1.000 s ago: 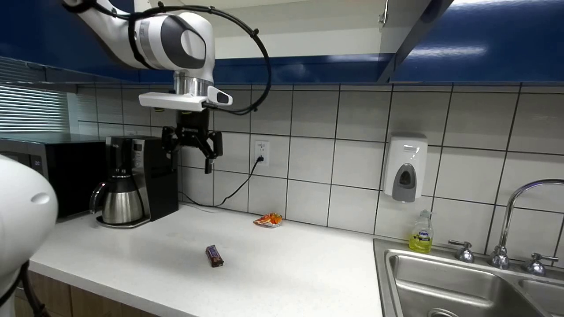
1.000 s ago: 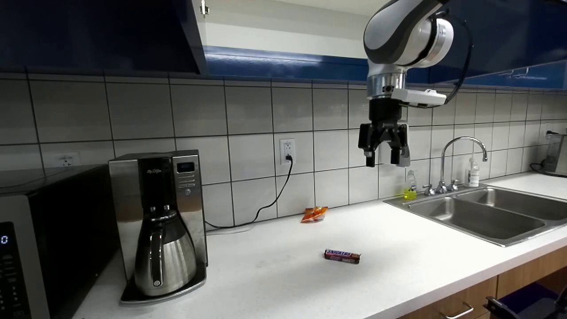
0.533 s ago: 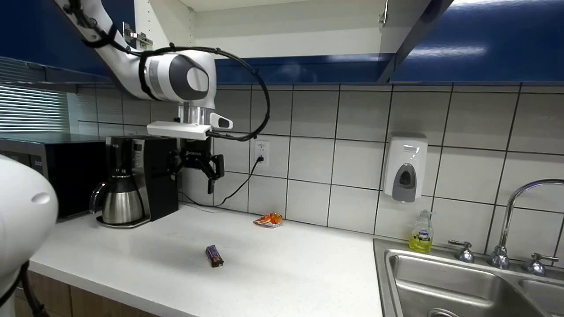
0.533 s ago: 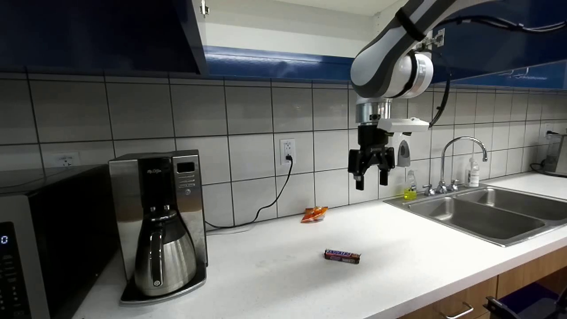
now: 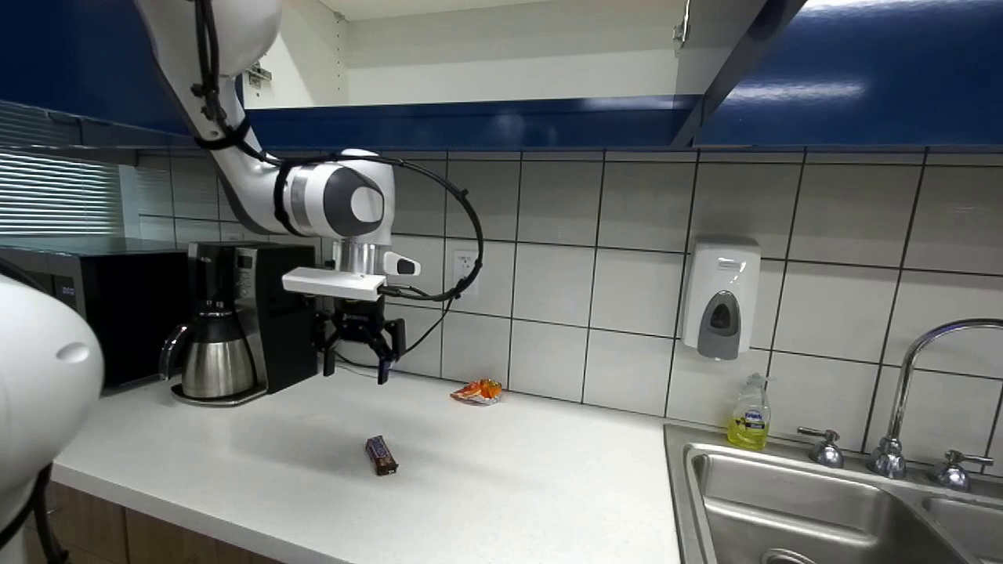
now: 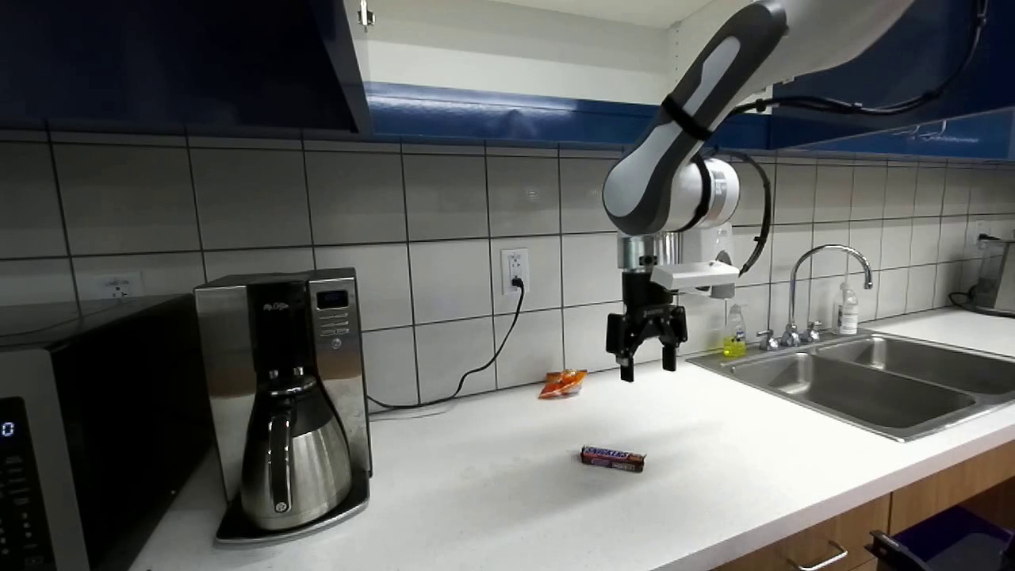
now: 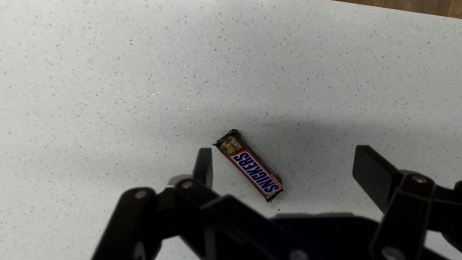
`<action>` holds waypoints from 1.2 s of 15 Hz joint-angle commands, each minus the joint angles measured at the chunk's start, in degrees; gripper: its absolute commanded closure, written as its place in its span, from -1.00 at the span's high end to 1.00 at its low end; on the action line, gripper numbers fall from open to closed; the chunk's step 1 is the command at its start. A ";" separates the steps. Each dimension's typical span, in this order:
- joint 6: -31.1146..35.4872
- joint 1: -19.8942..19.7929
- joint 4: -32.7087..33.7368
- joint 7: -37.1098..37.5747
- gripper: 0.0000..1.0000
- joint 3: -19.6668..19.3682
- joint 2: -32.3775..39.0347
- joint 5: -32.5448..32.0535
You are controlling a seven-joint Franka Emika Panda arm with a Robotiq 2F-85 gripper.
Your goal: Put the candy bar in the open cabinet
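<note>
The candy bar (image 5: 382, 456) is a small dark Snickers bar lying flat on the white counter; it also shows in an exterior view (image 6: 612, 458). In the wrist view, the candy bar (image 7: 251, 166) lies diagonally between the fingers, nearer the left one. My gripper (image 5: 355, 372) is open and empty, pointing down above the counter; it also shows in an exterior view (image 6: 648, 369) and in the wrist view (image 7: 284, 155). It is apart from the bar and higher. The open cabinet (image 5: 517, 66), with white interior and dark blue doors, is above; it also shows in an exterior view (image 6: 515, 63).
A coffee maker (image 6: 337, 381) with a steel pot and a microwave (image 6: 119, 428) stand at one end of the counter. An orange packet (image 5: 478, 392) lies by the tiled wall. A sink (image 5: 791, 501), faucet (image 5: 905, 392) and soap bottle (image 5: 750, 419) are at the other end.
My arm and open gripper have moved down from near the cabinet's bottom edge toward the counter. The candy bar has not moved.
</note>
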 commanded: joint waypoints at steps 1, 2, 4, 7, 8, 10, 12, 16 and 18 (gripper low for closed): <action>1.40 -0.60 4.48 2.29 1.00 0.41 7.06 -1.77; 1.66 -0.57 5.39 2.30 1.00 0.39 8.64 -1.63; 1.88 -0.51 7.52 2.53 1.00 0.35 11.86 -1.73; 2.37 -0.35 10.80 2.95 1.00 0.23 16.24 -2.15; 2.48 -0.26 11.87 3.24 1.00 0.16 17.53 -2.42; 2.73 -0.01 13.86 4.08 1.00 0.00 20.01 -3.38; 2.96 0.30 15.15 4.91 1.00 -0.13 21.96 -4.66; 2.99 0.68 16.69 5.90 1.00 -0.29 24.91 -6.41; 3.07 0.82 17.14 6.10 1.00 -0.26 26.04 -6.79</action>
